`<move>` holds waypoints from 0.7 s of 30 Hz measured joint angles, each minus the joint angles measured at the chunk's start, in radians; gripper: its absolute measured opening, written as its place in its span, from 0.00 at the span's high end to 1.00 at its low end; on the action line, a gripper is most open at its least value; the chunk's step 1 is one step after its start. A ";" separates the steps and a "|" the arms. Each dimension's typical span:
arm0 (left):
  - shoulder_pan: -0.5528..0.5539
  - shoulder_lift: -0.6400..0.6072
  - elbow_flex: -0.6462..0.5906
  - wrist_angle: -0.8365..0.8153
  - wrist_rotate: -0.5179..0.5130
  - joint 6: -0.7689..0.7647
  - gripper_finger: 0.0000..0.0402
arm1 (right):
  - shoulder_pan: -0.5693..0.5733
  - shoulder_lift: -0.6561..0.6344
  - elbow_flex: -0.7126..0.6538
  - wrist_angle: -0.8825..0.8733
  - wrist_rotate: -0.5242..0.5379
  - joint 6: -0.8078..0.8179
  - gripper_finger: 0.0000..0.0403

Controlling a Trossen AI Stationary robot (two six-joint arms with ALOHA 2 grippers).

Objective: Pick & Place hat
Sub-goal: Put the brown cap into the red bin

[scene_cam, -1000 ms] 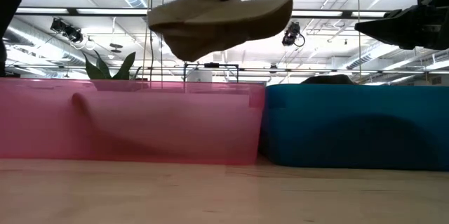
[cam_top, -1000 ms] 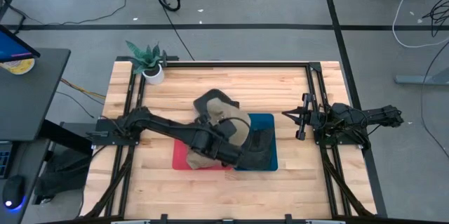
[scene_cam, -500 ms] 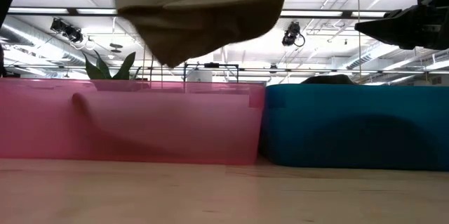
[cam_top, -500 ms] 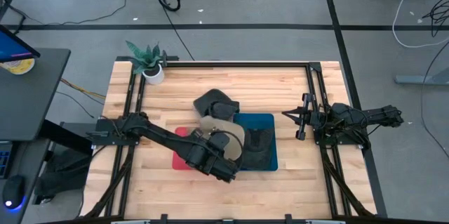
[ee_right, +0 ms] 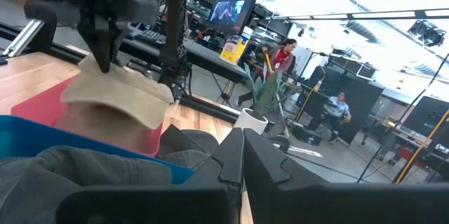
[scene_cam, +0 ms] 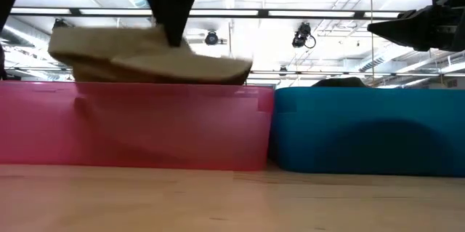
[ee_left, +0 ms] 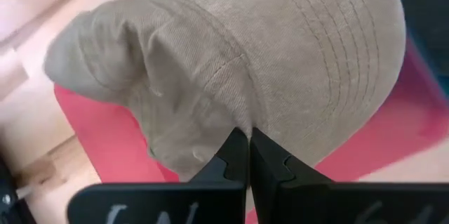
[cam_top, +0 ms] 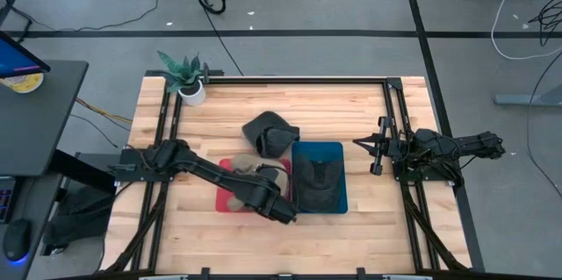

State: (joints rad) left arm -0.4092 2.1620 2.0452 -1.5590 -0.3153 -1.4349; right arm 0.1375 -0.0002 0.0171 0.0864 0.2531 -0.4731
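Left wrist view: the left gripper (ee_left: 248,140) is clamped on the tan hat (ee_left: 266,62), its fingers pinching a fold of cloth, with the crown spreading just ahead of them. Directly beneath gripper and hat lies the red bin (cam_top: 230,197); the hat hangs level with its rim. The blue bin (cam_top: 336,153) touches the red one alongside, holding a dark hat (cam_top: 316,183). The right gripper (cam_top: 376,145), fingers closed together, waits well apart at the table's edge.

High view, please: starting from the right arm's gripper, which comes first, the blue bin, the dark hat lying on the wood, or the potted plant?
From the right gripper, parked at the table's right edge:
1. Blue bin, just left of it, holding a dark hat.
2. Dark hat on the wood, near the table's middle.
3. Potted plant, at the far left corner.
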 joint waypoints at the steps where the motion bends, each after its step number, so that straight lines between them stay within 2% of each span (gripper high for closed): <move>1: 0.004 0.000 -0.022 0.016 0.014 -0.003 0.99 | 0.000 0.000 0.000 0.000 0.000 0.000 0.97; 14: 0.054 -0.005 -0.300 0.368 0.096 0.047 0.99 | 0.000 0.000 0.000 0.000 0.000 0.000 0.97; 21: 0.048 -0.005 -0.316 0.391 0.098 0.033 0.99 | 0.000 0.000 0.000 0.000 0.000 0.000 0.97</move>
State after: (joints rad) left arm -0.3609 2.1565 1.7289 -1.1679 -0.2173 -1.4018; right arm 0.1371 -0.0002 0.0170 0.0864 0.2531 -0.4728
